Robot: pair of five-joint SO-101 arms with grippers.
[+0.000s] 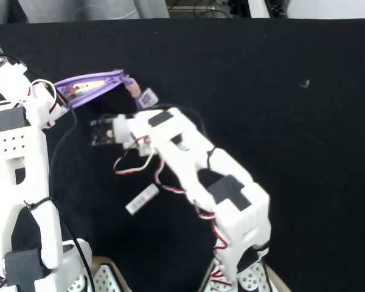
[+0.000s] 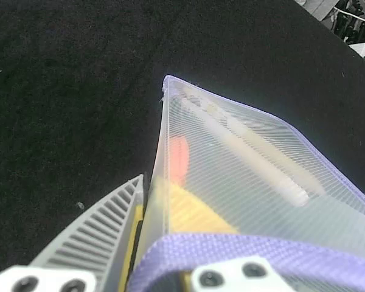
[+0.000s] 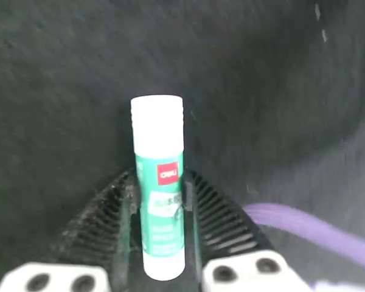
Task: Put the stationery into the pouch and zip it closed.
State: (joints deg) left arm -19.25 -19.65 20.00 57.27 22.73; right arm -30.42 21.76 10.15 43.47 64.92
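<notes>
The clear pouch (image 2: 249, 176) with purple trim is held up off the black table, and my left gripper (image 2: 147, 201) is shut on its edge. Through its wall I see an orange piece (image 2: 179, 159), a yellow piece and a white pen (image 2: 274, 170). In the high view the pouch (image 1: 91, 86) hangs at the left arm's tip (image 1: 59, 102). My right gripper (image 3: 160, 182) is shut on a white and green glue stick (image 3: 158, 140), which points out past the fingers. That gripper (image 1: 146, 139) sits just below the pouch. A small white oblong item (image 1: 142, 199) lies on the table.
A small tag (image 1: 147, 97) and a pink piece (image 1: 132, 89) hang at the pouch's right end. Red and white cables loop off the right arm (image 1: 188, 158). The black table (image 1: 292, 121) stretches away to the right.
</notes>
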